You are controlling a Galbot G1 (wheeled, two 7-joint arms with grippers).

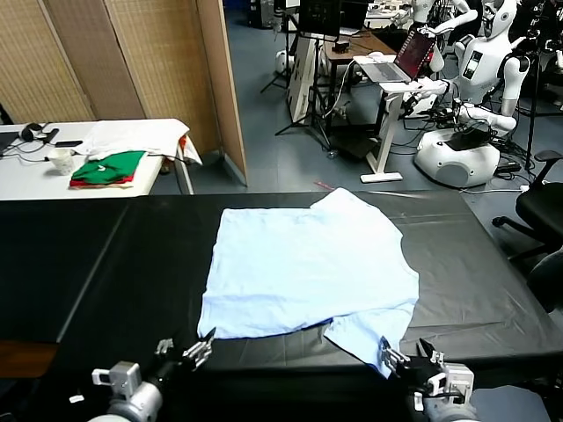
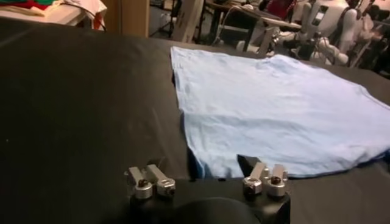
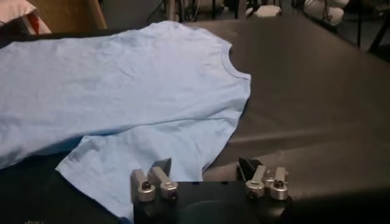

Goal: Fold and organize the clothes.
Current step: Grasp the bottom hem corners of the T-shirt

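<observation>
The blue T-shirt (image 1: 308,264) lies flat mid-table (image 1: 106,264) — both claws, left gripper (image 1: 198,352) and right gripper (image 1: 406,359), wait apart and empty at the near edge.

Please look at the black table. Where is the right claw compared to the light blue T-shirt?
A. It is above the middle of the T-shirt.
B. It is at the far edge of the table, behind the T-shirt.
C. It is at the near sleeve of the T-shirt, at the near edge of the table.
C: in the head view the right claw sits at the table's near edge, right by the T-shirt's near sleeve.
</observation>
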